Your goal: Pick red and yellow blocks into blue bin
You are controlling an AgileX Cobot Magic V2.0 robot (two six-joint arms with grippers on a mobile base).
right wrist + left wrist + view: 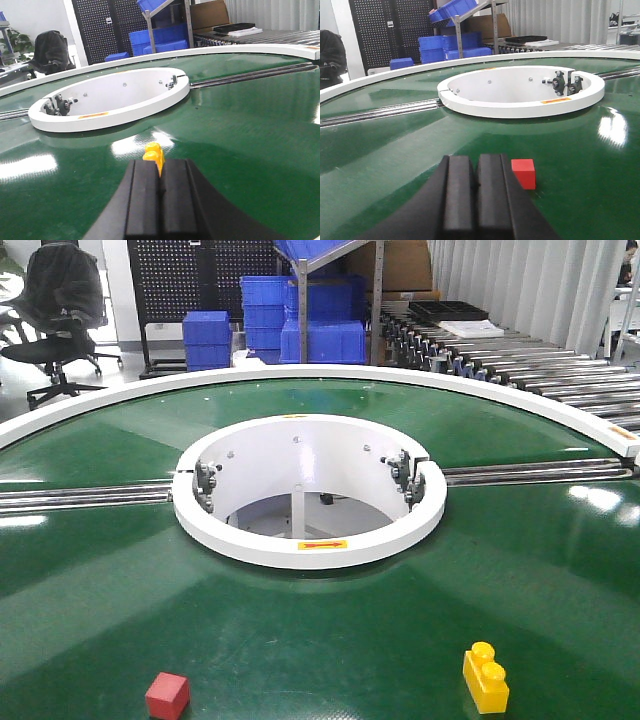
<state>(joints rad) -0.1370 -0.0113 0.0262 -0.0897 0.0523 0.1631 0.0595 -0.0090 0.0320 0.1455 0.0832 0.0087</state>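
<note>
L jaws closed, red cube (523,173) fwd-right; yellow brick (153,152) past R jaws.

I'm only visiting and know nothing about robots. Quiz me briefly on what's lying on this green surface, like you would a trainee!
1. True or false: the red cube rests on top of the yellow brick.
2. How many studs show on the yellow brick? A one, B two, C four.
3. Which block lies nearer to the left gripper?

Key: 1 false, they lie apart on the green surface; 2 B; 3 the red cube.
</note>
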